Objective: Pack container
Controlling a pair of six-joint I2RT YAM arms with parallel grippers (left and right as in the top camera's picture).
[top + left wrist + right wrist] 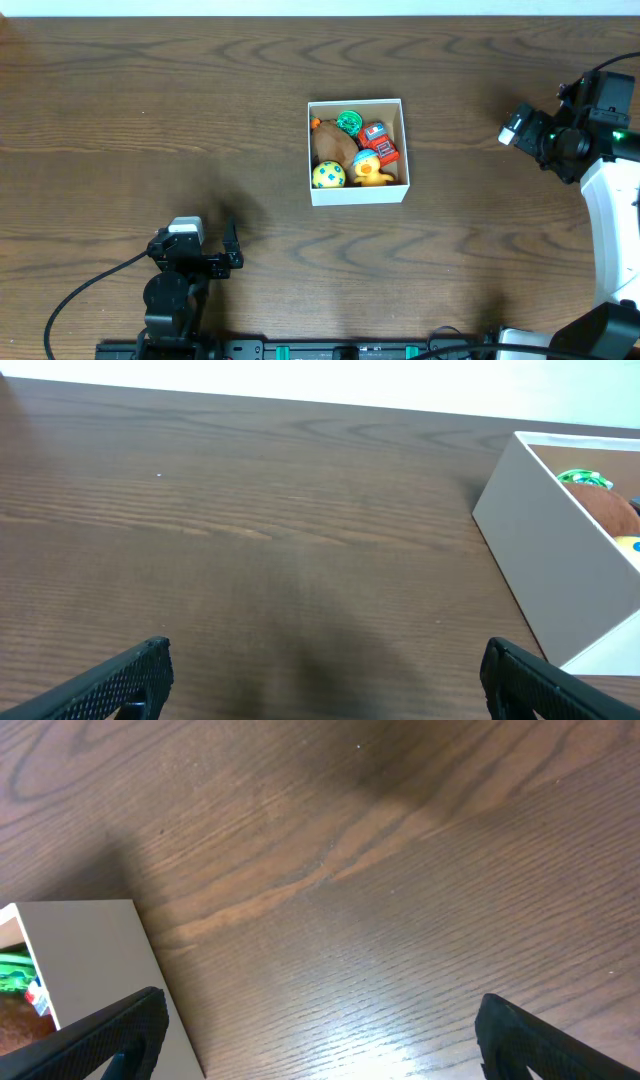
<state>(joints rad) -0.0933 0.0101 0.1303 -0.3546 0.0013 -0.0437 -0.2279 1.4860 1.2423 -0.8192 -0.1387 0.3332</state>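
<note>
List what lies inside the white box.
The white box holds a green round toy, a red toy, a brown toy, a yellow-green spotted ball and a yellow duck-like toy. They hide most of its floor, and anything beneath them.

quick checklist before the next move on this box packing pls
1. Toys in the container: ok; the ball, duck, brown plush, red toy and green toy lie inside.
2. The left gripper open, empty: ok.
3. The right gripper open, empty: ok.
4. Both grippers apart from the container: ok.
5. Container upright on the table: ok.
6. Toys below the rim: cannot tell.
</note>
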